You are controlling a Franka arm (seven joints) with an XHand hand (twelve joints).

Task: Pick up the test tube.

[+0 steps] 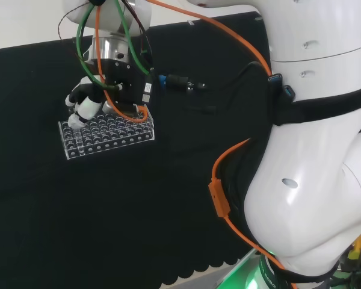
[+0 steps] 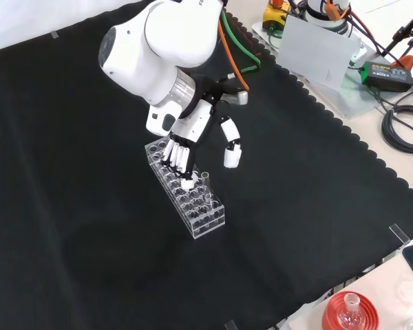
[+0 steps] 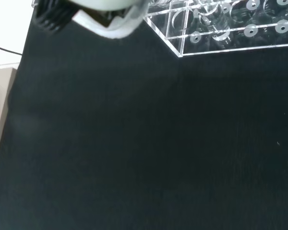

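A clear plastic rack (image 2: 193, 206) with several holes lies on the black cloth, and a clear test tube (image 2: 205, 180) stands upright in it near its right side in the front view. The hand (image 2: 182, 141) hangs over the rack's far end with its fingers (image 2: 179, 157) pointing down, their tips just left of the tube. The thumb (image 2: 230, 148) is spread out to the right, clear of the tube. In the head view the hand (image 1: 87, 102) sits over the left end of the rack (image 1: 108, 135). The wrist view has the rack (image 3: 230, 28) close by and a blurred white part of the hand (image 3: 110, 19).
In the front view a red ribbed stand (image 2: 350, 313) with a flask sits off the cloth at the bottom right. A grey plate (image 2: 316, 48), a power adapter (image 2: 385, 72) and cables (image 2: 406, 127) lie at the top right. The arm's white links (image 1: 313, 150) stand at the head view's right.
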